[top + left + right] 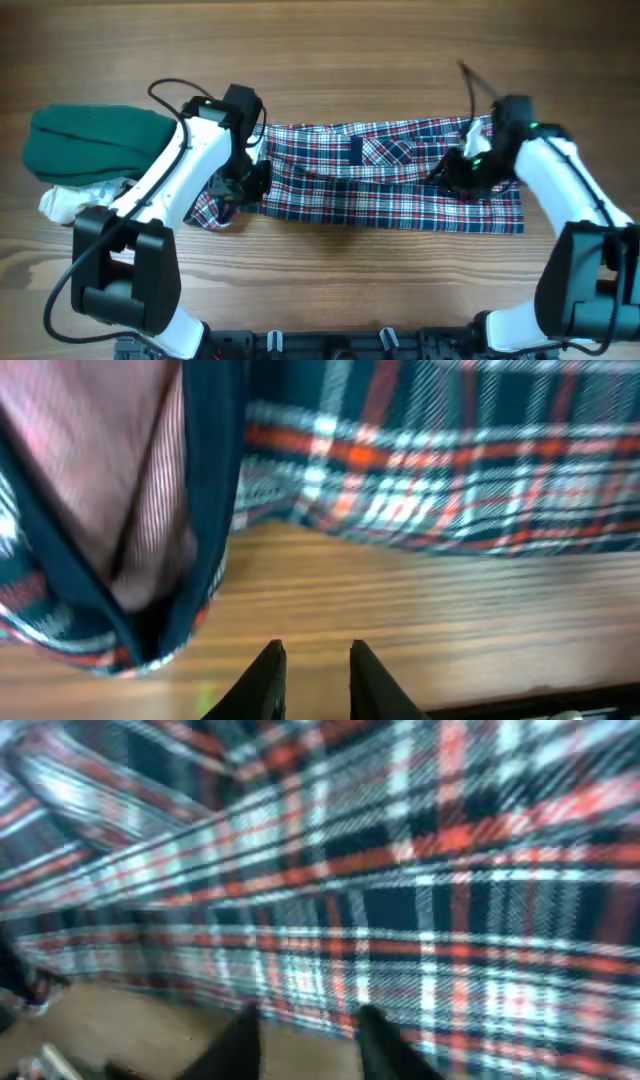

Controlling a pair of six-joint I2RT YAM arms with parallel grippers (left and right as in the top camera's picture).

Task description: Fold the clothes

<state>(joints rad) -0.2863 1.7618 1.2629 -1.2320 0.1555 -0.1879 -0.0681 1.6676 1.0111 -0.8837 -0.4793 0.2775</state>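
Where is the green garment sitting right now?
Overhead view: the green garment lies bunched at the table's far left, overlapping a white cloth, just outside the left arm and left of the plaid shirt.

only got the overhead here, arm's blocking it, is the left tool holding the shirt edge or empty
Observer: Empty. The left wrist view shows the left tool with its fingers slightly apart and nothing between them, over bare table.
Operator: how close is the cloth
Observer: The plaid shirt lies just ahead of the fingertips, and a fold of it hangs at the left of that view.
Operator: and the right one
Observer: The right tool is parted too, with no cloth in the gap. Its view is blurred and mostly filled by the plaid shirt.
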